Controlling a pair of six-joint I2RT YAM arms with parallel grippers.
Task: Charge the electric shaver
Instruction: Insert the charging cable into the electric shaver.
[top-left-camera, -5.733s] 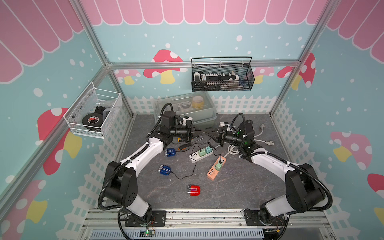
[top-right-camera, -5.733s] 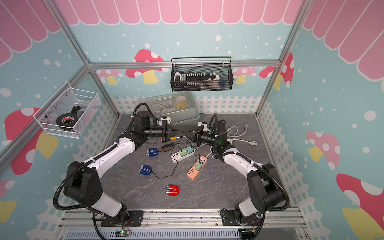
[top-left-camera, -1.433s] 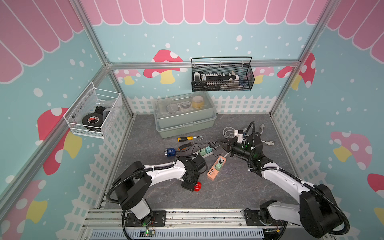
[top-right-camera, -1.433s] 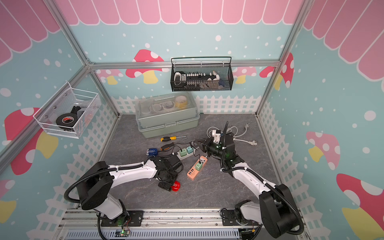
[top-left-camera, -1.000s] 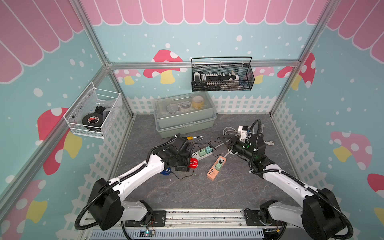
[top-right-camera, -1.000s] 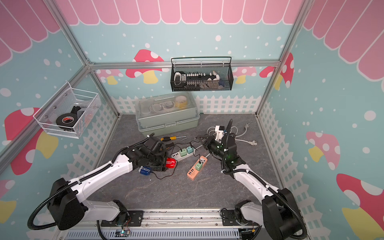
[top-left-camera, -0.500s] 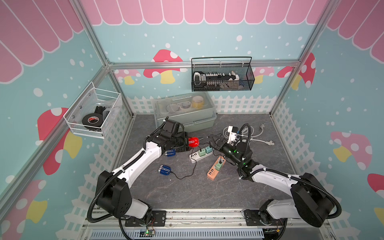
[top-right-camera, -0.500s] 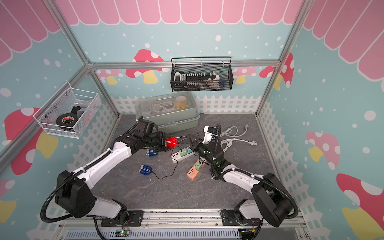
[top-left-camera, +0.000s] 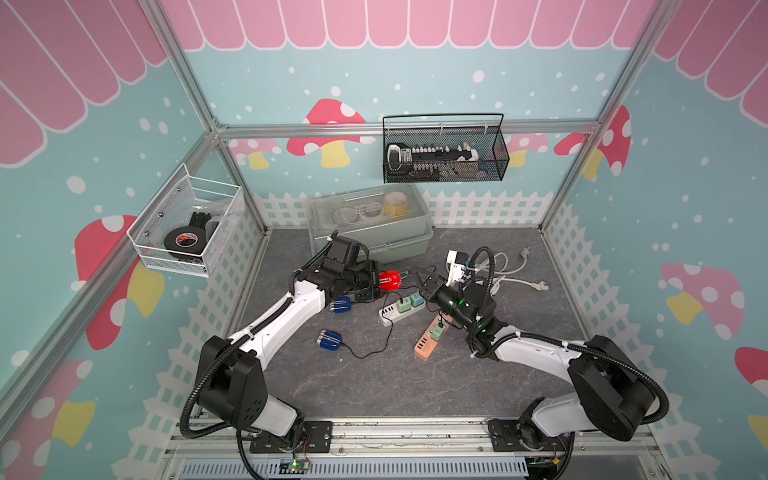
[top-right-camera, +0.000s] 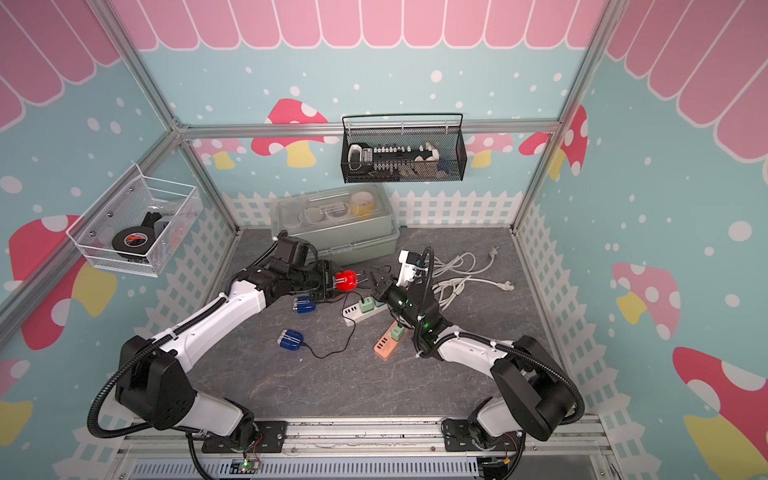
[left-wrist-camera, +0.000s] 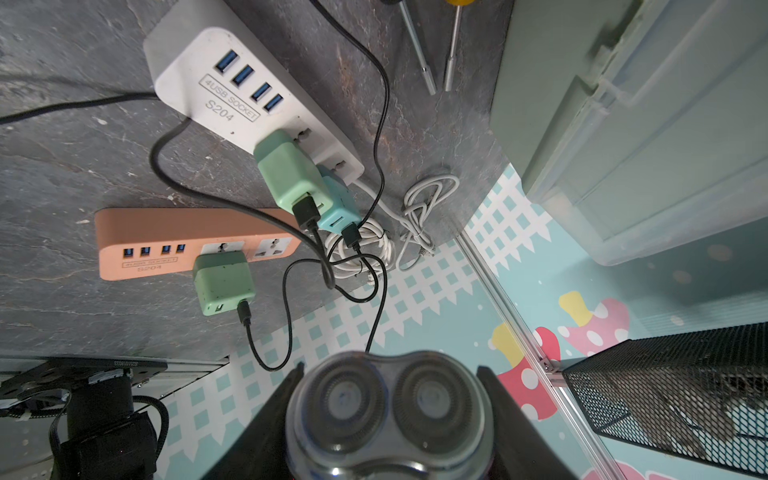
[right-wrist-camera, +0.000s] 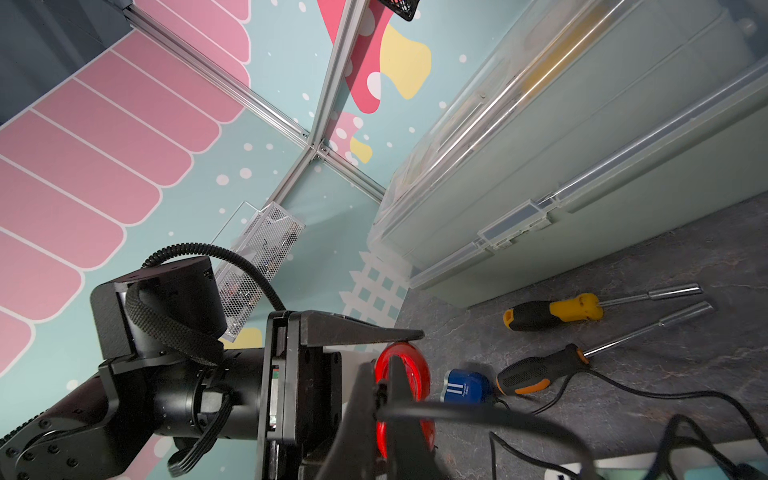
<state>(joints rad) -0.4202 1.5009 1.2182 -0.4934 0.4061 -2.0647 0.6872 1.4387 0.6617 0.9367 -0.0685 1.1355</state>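
The red electric shaver (top-left-camera: 390, 279) (top-right-camera: 346, 279) hangs above the table in front of the green box, with my left gripper (top-left-camera: 376, 281) (left-wrist-camera: 388, 370) shut on its sides. Its two round heads (left-wrist-camera: 388, 409) face the left wrist camera. My right gripper (top-left-camera: 423, 281) (top-right-camera: 376, 280) (right-wrist-camera: 384, 390) is shut on the plug end of a black cable (right-wrist-camera: 478, 415). It holds that plug just short of the shaver's red rear end (right-wrist-camera: 409, 365). The plug is not in the socket yet.
Two blue shavers (top-left-camera: 340, 304) (top-left-camera: 329, 338) lie on the table, cabled to chargers on a white power strip (top-left-camera: 390, 313). Two screwdrivers (right-wrist-camera: 552, 309) (right-wrist-camera: 540, 372) lie by the green box (top-left-camera: 370, 232). White cables (top-left-camera: 503, 274) lie behind the right arm.
My left arm has carried the red shaver from the front of the table up to the green box. My right gripper, still holding the cable, has come left to meet it.
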